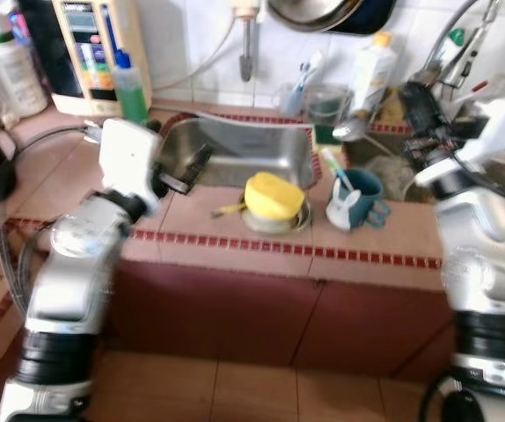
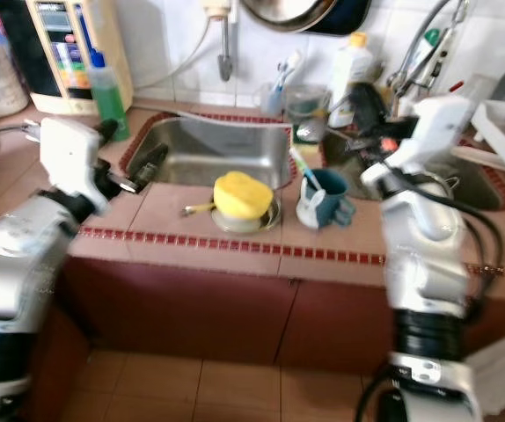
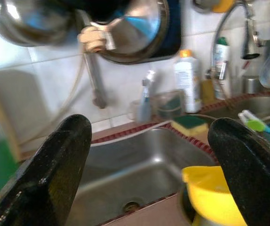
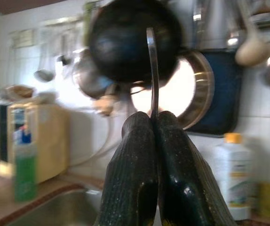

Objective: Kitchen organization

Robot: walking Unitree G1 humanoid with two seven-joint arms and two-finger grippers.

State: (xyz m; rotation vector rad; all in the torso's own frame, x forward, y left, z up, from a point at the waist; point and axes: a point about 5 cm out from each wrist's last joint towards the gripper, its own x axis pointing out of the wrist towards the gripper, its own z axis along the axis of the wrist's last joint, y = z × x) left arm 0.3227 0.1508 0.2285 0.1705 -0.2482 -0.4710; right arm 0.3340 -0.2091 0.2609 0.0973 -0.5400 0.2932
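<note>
Right fingers: the right gripper [image 4: 156, 155] is pinched tight on the thin handle of a ladle [image 4: 134, 40], its handle end raised straight beyond the fingertips.
Left fingers: the left gripper [image 3: 151, 160] is spread wide with nothing between its fingers, hovering at the near edge of the steel sink [image 1: 244, 151].
Near the left fingers: a yellow cup [image 1: 273, 195] sits on a small metal dish on the tiled bench [image 1: 191, 224], just beside the fingers; a teal mug [image 1: 364, 195] stands further along, between the two grippers.
Beyond the fingers: pans [image 3: 130, 28] and utensils hang on the white tiled wall [image 1: 191, 44] behind the sink; a white bottle [image 1: 374, 70] stands on the back ledge.
Step in hand: probably carrying the ladle to a place of its own.
Next move: likely lift the ladle toward the hanging utensils and catch its handle on a hook, which calls for careful aim; no free hook can be made out in the blur.
</note>
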